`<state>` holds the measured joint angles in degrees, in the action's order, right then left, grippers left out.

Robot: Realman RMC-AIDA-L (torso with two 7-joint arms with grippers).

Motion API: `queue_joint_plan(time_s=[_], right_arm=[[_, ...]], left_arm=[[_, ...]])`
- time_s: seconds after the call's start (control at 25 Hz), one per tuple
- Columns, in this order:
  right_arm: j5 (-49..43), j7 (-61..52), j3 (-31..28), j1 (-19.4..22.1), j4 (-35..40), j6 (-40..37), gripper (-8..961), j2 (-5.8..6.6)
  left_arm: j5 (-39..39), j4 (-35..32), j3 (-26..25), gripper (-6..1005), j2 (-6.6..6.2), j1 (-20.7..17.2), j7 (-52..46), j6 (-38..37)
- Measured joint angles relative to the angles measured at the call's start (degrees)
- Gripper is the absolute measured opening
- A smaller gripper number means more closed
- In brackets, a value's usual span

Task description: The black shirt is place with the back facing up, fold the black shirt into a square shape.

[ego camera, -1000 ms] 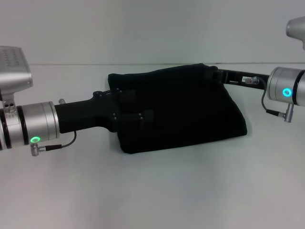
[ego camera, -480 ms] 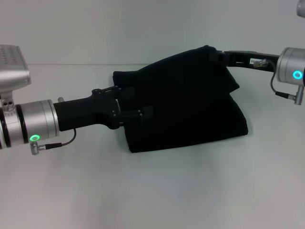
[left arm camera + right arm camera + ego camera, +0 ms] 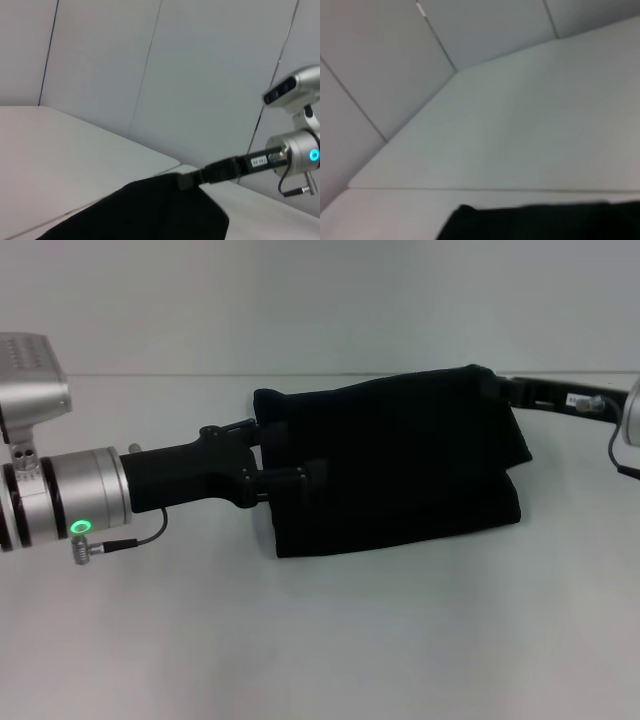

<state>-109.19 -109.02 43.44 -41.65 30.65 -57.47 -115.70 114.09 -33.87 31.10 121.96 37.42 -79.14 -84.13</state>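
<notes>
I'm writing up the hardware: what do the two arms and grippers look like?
Both arms are silver cylinders with thin black cables. The left gripper is matte black, behind a green ring light. The right gripper is slim and black with a white label; the left wrist view shows a blue ring light.

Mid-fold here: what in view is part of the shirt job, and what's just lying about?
Part of the job:
- black shirt, partly folded on the table
- left gripper, at the shirt's left edge
- right gripper, at the shirt's far right corner

Just there:
- white table
- nothing loose lying about that these views show
</notes>
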Motion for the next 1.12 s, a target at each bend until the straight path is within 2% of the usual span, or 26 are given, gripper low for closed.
queue_joint_plan(time_s=[0.28,0.44,0.56,0.76,1.0,1.12], right_arm=[[-1.49,-0.41,0.06,0.58,-5.0,3.73,22,0.81],[-1.52,-0.58,-0.13,1.28,-5.36,4.29,22,0.92],[-1.54,-0.59,-0.27,1.77,-5.38,5.25,115,1.0],[-1.16,-0.59,-2.34,2.36,-4.09,5.97,269,1.82],[-3.51,-7.8,-2.0,-0.59,-4.51,5.22,450,5.31],[-8.17,-16.06,-1.24,-3.16,-4.83,5.07,556,6.31]], left_arm=[[-0.15,0.04,-0.04,873,0.91,0.09,-0.05,0.28],[-0.29,0.11,0.03,871,1.08,0.6,-0.82,2.39],[-0.38,0.13,0.11,871,1.14,1.27,-2.88,5.08],[-0.39,0.43,0.45,871,1.18,3.42,-7.72,10.04],[-0.39,1.46,0.47,872,1.18,5.42,-12.23,15.24],[-0.39,1.75,0.44,872,1.2,5.79,-12.88,17.42]])
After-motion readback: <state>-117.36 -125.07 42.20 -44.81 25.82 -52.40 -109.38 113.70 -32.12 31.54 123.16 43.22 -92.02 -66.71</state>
